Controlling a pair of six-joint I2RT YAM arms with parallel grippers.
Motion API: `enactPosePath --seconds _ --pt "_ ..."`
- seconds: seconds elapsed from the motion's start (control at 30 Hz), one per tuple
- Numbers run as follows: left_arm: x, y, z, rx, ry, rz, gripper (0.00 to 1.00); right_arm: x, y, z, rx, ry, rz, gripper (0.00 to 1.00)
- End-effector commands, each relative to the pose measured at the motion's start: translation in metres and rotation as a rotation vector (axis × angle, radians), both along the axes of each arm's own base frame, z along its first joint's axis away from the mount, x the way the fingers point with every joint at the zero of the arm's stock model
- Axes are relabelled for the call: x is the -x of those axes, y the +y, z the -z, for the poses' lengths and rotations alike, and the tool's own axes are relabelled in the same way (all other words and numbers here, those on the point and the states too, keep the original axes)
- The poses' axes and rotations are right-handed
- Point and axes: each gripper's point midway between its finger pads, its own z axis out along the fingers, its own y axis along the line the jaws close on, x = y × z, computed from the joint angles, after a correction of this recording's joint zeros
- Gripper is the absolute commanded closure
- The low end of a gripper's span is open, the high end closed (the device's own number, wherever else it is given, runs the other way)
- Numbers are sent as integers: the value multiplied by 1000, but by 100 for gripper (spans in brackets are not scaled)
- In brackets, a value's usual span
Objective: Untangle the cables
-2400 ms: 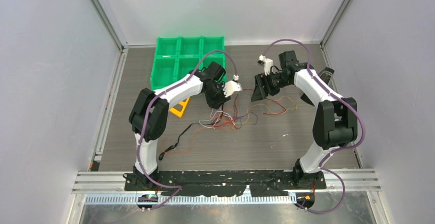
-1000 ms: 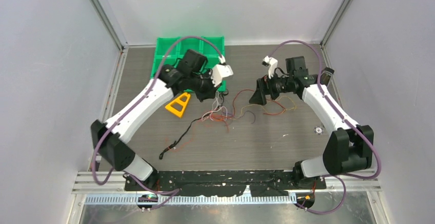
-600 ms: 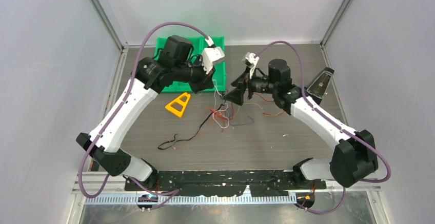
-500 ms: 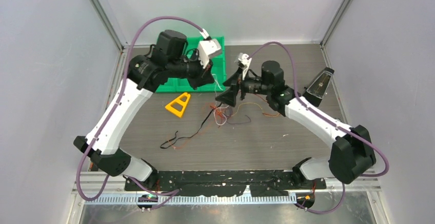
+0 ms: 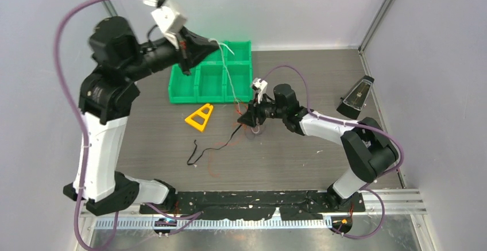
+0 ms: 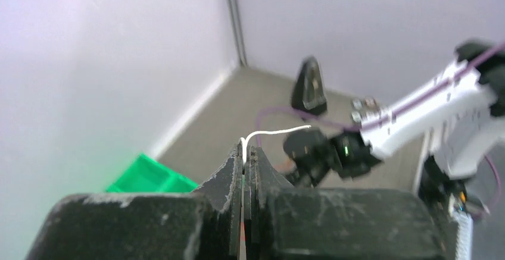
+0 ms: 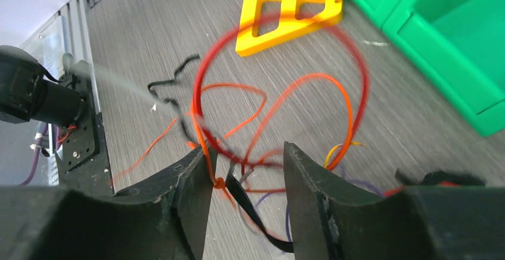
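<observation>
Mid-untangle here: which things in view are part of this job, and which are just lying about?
Job:
- white cable, pinched in left end effector
- cable tangle, under open right end effector
- black cable

Lying about:
- green bin tray
- yellow triangular block
- black wedge-shaped object

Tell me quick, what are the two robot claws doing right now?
Left gripper: closed, pinching the white cable.
Right gripper: open, straddling the tangled cables.
</observation>
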Motion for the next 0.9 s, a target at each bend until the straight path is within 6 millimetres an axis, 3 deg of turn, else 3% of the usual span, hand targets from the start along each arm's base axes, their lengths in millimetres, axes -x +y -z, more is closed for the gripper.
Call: enactPosePath --seconds 0.0,0.07,0.23,0.27,0.3,0.37,0.47,0.6,0.67,0.73,0.87 --pt "35 29 -116 261 -319 -31 100 -5 -3 20 55 -6 6 51" --pt "45 36 -139 313 -367 -36 100 -2 -7 33 92 23 -4 54" --pt "54 43 -148 345 -393 -43 100 7 -21 54 206 55 -35 57" --pt "55 45 -149 353 -397 -47 100 7 -24 55 229 30 -51 55" --pt "55 44 -147 355 -390 -47 100 12 -29 57 251 50 -68 45" --pt "55 42 -140 347 -369 -32 100 17 -34 43 243 23 -103 28" --pt "53 39 -131 346 -348 -20 100 22 -31 -18 141 -104 -131 9" --pt "49 35 -126 348 -325 -14 100 17 -15 -104 11 -200 -141 4" --pt "47 35 -127 351 -325 -13 100 14 -7 -129 -38 -220 -145 4" --pt "47 36 -131 354 -330 -23 100 16 3 -145 -71 -224 -175 4" --pt "39 42 -132 348 -329 -72 100 32 20 -158 -127 -211 -279 5"
